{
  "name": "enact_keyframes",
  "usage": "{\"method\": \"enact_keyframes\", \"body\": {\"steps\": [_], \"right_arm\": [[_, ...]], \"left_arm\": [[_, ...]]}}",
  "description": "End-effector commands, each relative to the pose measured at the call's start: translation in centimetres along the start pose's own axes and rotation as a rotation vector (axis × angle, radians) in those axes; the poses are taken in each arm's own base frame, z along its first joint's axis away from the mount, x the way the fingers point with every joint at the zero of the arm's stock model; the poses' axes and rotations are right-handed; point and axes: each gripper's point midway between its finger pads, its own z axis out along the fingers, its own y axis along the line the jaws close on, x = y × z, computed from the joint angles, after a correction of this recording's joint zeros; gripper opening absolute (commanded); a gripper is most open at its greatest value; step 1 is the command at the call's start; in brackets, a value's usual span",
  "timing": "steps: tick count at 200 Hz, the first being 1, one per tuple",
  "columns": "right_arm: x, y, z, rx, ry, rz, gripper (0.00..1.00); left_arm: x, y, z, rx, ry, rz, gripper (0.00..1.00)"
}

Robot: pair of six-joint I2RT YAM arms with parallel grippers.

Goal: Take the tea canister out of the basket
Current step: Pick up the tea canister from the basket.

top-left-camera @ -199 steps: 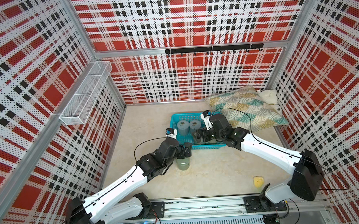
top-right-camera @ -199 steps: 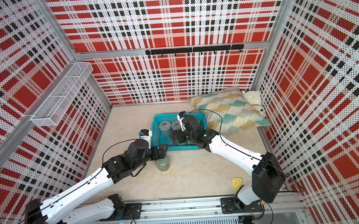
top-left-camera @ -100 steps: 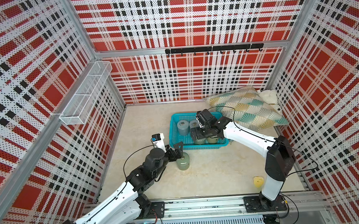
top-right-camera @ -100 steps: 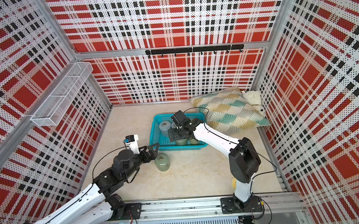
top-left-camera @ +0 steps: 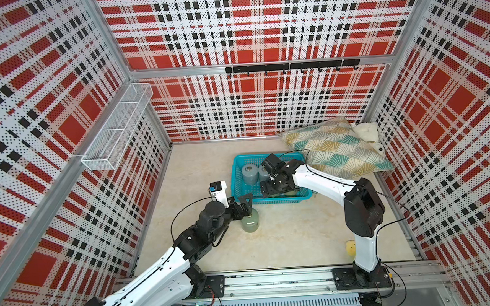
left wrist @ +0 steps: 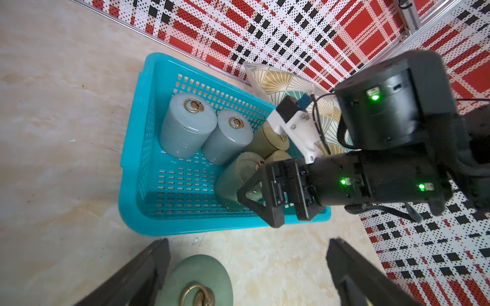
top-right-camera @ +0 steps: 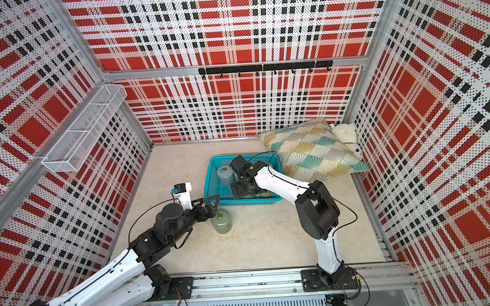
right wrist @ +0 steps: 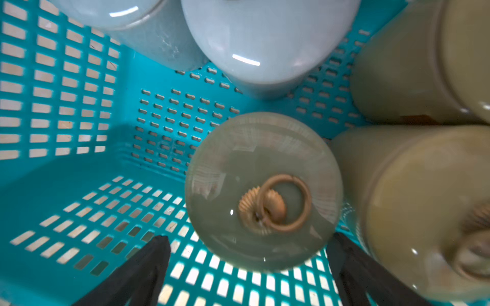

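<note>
The pale green glazed tea canister (right wrist: 262, 190) with a brass ring on its lid is standing upright in the rectangular turquoise plastic basket (top-left-camera: 237, 177) with lattice walls. It is sitting mid-row along the basket's six o'clock wall, taking twelve o'clock as the back wall in both top views. Its long axis is running straight up, so the lid is facing your right gripper (right wrist: 248, 235), which is hovering over it with jaws spread wide and nothing held.

From the fingers (right wrist: 151, 265) the tea canister is lying below and a little toward twelve o'clock. The tips are straddling the lid's six o'clock edge, not its middle. By my reading you are needing a small shift toward twelve o'clock, then a straight descent.

At the canister's three o'clock a glossy olive canister (right wrist: 413, 206) is standing just beside it, so that finger is working into a tight gap. At nine o'clock there is only bare basket floor. Two blue-grey canisters (left wrist: 185, 124) are standing in the twelve o'clock row, clear of both fingers.

Your right arm is plainly the nearer one. Its elbow is standing high at the basket's four o'clock, the forearm is crossing the rim toward ten o'clock, and the wrist is bending down.

Your left gripper (left wrist: 248, 241) is hanging wide open and empty outside the basket's six o'clock wall. Just below it a second green canister (top-left-camera: 250, 221) is standing upright on the beige table (top-left-camera: 300, 237).
</note>
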Motion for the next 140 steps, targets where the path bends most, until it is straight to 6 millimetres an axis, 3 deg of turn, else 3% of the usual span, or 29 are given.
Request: {"method": "enact_keyframes", "body": {"steps": [1, 96, 140], "right_arm": [[-0.2, 0.1, 0.7, 0.005, 0.027, -0.01, 1.0], [-1.7, -0.6, 3.9, 0.052, 0.057, -0.013, 1.0], [-1.4, -0.8, 4.9, 0.069, 0.083, -0.022, 1.0]], "left_arm": [[-0.1, -0.4, 0.0, 0.029, -0.01, 0.008, 1.0], [0.4, -0.8, 0.0, 0.052, 0.007, 0.014, 1.0], [0.6, -0.7, 0.0, 0.051, 0.014, 0.016, 1.0]]}}
